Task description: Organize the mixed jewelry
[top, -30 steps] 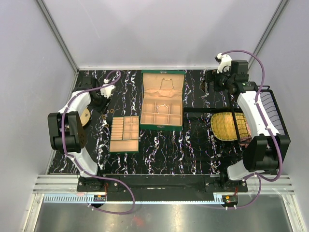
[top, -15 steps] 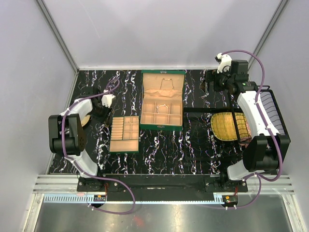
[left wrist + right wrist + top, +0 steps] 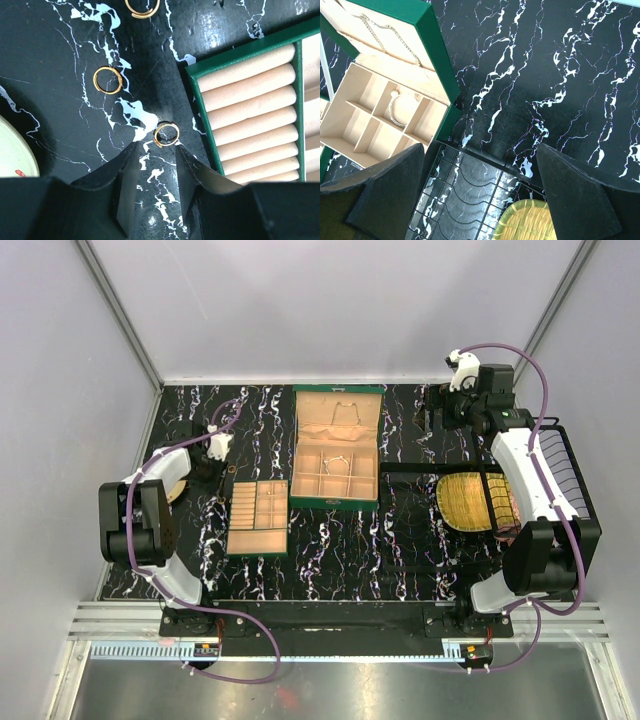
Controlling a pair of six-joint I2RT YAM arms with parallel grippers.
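Observation:
Three small gold rings lie on the black marble table. One ring (image 3: pixel 166 134) sits just beyond the tips of my left gripper (image 3: pixel 156 150), whose jaws stand partly open with nothing between them. A second ring (image 3: pixel 108 80) lies farther off and a third (image 3: pixel 142 7) is cut by the top edge. From above, the left gripper (image 3: pixel 215 452) hovers left of the tan tray (image 3: pixel 229 530). The open green box (image 3: pixel 336 502) holds a whitish bracelet (image 3: pixel 400 107) in a compartment and a thin chain (image 3: pixel 390 32) in its lid. My right gripper (image 3: pixel 480 150) is wide open and empty.
The tan tray's padded ring rolls (image 3: pixel 250 100) lie right of the left fingers. A pale round disc (image 3: pixel 10 150) sits to their left. A black wire rack (image 3: pixel 465 200) holds a yellow woven mat (image 3: pixel 470 502) below the right gripper (image 3: pixel 440 408).
My left gripper has shifted slightly nearer over the rings and its jaws have narrowed. The right arm has not moved.

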